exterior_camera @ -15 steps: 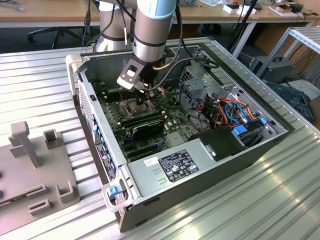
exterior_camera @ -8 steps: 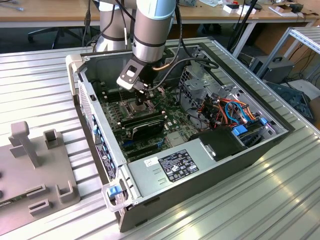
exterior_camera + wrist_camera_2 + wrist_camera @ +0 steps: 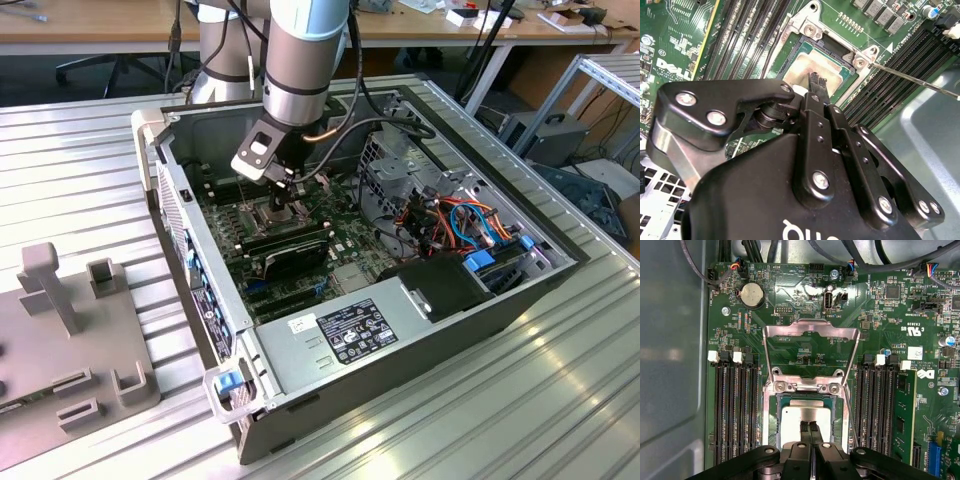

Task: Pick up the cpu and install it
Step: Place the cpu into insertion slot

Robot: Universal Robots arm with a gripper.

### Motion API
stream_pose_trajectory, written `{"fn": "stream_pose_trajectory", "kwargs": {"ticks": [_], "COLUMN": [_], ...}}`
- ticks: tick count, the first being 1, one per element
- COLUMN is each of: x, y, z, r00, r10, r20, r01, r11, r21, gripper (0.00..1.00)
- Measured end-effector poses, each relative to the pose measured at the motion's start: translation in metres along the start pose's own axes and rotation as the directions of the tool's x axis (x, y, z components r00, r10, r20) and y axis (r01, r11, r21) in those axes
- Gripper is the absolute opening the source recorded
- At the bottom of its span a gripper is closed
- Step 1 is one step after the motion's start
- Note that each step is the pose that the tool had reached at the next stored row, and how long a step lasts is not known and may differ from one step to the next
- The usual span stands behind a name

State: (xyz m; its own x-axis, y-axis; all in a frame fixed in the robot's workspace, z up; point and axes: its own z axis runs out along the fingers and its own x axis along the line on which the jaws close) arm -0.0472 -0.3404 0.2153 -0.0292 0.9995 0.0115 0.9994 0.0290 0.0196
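Note:
The cpu (image 3: 792,416), a flat square chip with a dull silver-grey top, lies in the socket (image 3: 777,402) on the green motherboard; the second wrist view also has the cpu (image 3: 799,66). My gripper (image 3: 808,424) stands right over its middle, with the two black fingers pressed together and their tips at or just above the chip's top. Nothing is held between them. The shiny retention frame (image 3: 811,330) is swung open beyond the socket. In the exterior view the gripper (image 3: 283,196) reaches down into the open computer case (image 3: 400,330).
Black memory slots (image 3: 737,410) flank the socket on both sides. A thin metal lever rod (image 3: 920,84) sticks out beside the socket. Cables and a drive cage (image 3: 450,215) fill the case at the exterior view's right. A grey fixture (image 3: 70,330) sits at the exterior view's left.

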Motion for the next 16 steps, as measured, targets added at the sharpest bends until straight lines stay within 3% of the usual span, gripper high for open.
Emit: {"fn": "stream_pose_trajectory", "kwargs": {"ticks": [16], "x": [0.0000], "y": [-0.0001], "z": [0.0031], "r00": [1.0000], "r10": [0.000], "r20": [0.0000], "r01": [0.000], "r11": [1.0000], "r21": [0.0000], "gripper": [0.11]}}
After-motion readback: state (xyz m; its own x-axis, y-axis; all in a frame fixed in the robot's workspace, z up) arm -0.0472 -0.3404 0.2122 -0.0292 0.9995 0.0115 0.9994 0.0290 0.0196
